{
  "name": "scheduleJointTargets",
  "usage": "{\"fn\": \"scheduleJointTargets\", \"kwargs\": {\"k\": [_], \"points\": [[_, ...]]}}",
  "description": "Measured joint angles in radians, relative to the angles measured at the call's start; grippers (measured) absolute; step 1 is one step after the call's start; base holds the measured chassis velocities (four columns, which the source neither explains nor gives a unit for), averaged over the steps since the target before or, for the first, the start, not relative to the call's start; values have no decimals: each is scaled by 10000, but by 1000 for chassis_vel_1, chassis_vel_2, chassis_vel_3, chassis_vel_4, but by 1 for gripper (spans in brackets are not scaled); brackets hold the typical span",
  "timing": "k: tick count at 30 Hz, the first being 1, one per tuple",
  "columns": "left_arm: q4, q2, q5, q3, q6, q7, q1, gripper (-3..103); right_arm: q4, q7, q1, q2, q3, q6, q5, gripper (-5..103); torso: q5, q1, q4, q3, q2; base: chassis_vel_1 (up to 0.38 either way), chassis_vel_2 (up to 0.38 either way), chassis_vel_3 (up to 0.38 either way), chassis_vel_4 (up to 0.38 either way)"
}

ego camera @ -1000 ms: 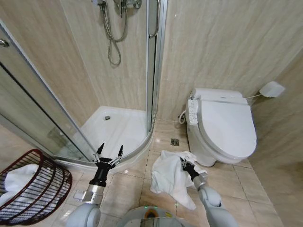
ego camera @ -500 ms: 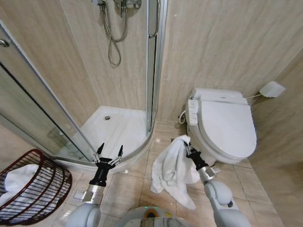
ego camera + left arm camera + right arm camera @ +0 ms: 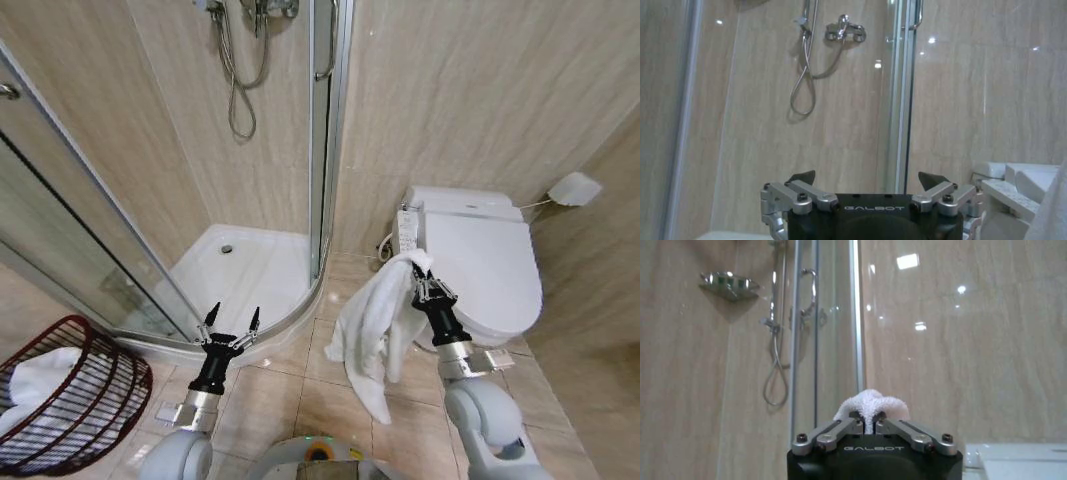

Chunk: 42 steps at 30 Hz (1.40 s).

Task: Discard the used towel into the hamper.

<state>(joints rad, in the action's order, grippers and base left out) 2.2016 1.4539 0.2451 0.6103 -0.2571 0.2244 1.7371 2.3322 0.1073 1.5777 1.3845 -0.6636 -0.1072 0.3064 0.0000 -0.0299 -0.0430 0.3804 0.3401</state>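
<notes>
A white towel [image 3: 375,320] hangs off the floor in front of the toilet, pinched at its top by my right gripper [image 3: 428,283], which is shut on it. In the right wrist view a tuft of the towel [image 3: 870,406] sticks up between the closed fingers. The hamper [image 3: 70,400], a dark reddish-brown wire basket with white cloth inside, stands on the floor at the far left. My left gripper [image 3: 232,318] points upward near the shower's curved threshold, open and holding nothing, with its spread fingers [image 3: 801,177] seen in the left wrist view.
A white toilet [image 3: 478,265] stands on the right behind the hanging towel. The glass shower enclosure [image 3: 250,265] with its white tray and hose fills the left and centre. Beige floor tiles lie between the hamper and the toilet.
My right gripper has risen and moved up toward the toilet, lifting the towel from a heap on the floor until it hangs free. The left arm has not moved.
</notes>
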Motion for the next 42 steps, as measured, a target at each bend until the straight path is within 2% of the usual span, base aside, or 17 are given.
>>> {"fn": "scheduleJointTargets", "kwargs": {"k": [14,42], "points": [[0,1,0,0,0,0,0,100,476,88,325,168,63,-247,93,4,0,-58,0,72,128,0,0,0,0],[0,0,0,0,0,0,0,100,790,80,351,116,-18,-196,92,4,0,-229,0,328,558,0,0,0,0]]}}
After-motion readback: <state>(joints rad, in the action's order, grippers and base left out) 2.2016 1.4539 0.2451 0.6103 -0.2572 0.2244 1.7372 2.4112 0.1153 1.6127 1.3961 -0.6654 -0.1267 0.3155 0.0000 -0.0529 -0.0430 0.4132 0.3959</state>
